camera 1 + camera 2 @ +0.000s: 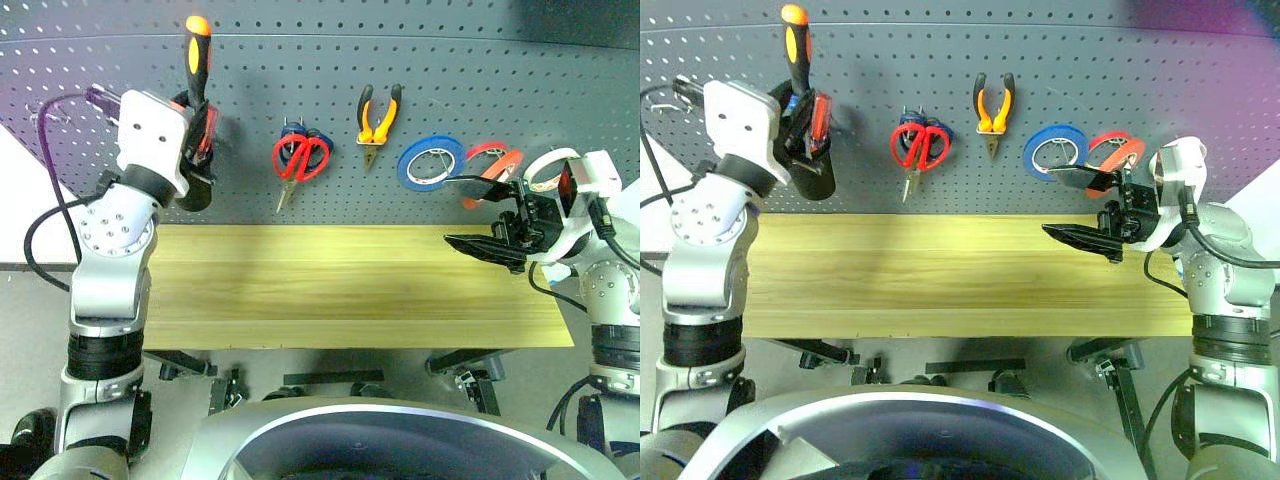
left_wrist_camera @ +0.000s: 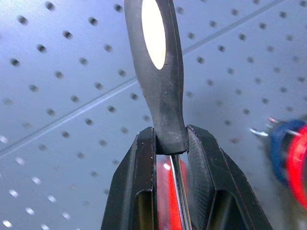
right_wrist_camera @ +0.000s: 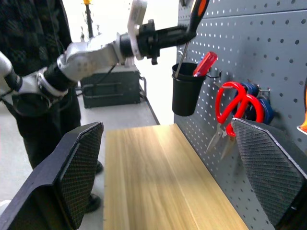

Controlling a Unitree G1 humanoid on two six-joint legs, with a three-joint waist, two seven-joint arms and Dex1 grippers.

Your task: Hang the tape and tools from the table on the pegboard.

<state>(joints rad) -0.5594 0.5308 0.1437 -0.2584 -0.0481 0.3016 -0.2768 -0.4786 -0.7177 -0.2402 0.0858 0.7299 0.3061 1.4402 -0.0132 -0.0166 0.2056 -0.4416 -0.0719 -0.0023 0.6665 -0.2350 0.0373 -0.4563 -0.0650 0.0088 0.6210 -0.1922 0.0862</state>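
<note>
Screwdriver (image 1: 197, 60) upright, handle uppermost.

left gripper (image 1: 197, 130) raised, jaws clamped, right gripper (image 1: 487, 215) level, jaws wide

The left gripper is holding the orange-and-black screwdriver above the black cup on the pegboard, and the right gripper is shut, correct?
Not quite. The right gripper is open, its fingers spread wide apart in the right wrist view. The rest stands.
</note>
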